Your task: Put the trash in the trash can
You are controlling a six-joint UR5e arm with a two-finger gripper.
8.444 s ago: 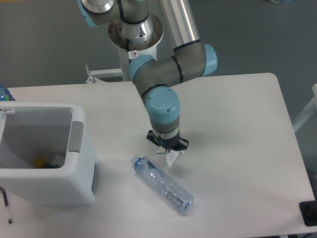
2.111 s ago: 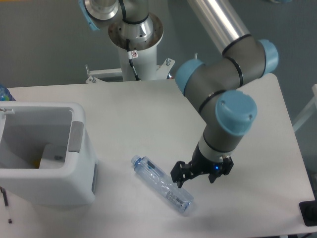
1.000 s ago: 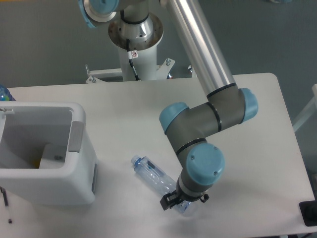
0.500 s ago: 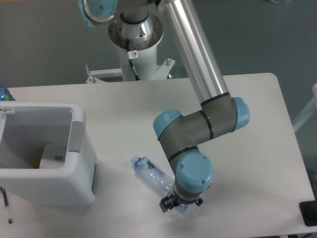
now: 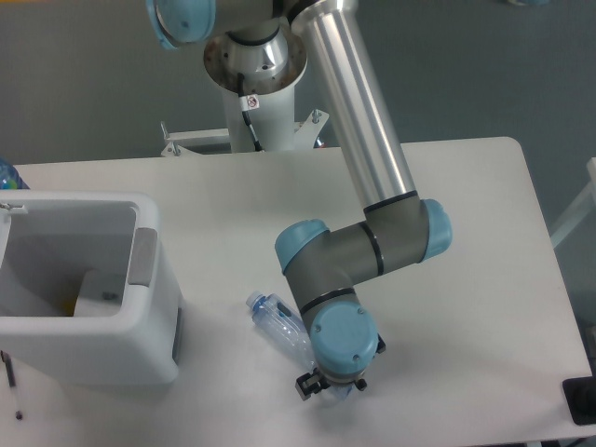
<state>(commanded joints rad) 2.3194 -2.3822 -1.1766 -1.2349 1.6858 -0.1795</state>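
- My claw (image 5: pixel 330 386) low at the table's (image 5: pixel 466 242) near edge, wrist pointing straight down; fingers mostly hidden under my own wrist, so I cannot tell how wide they stand
- Clear bottle (image 5: pixel 277 322) flat on the table, running from 10 o'clock to 4 o'clock; its 4 o'clock end disappears beneath my claw
- Trash can (image 5: pixel 140 307) well off at 9 o'clock, upright, open top; white paper packet (image 5: pixel 96 291) inside it

End effector (image 5: pixel 328 386) down over bottle (image 5: pixel 276 323) lower end; trash can (image 5: pixel 140 358) at left
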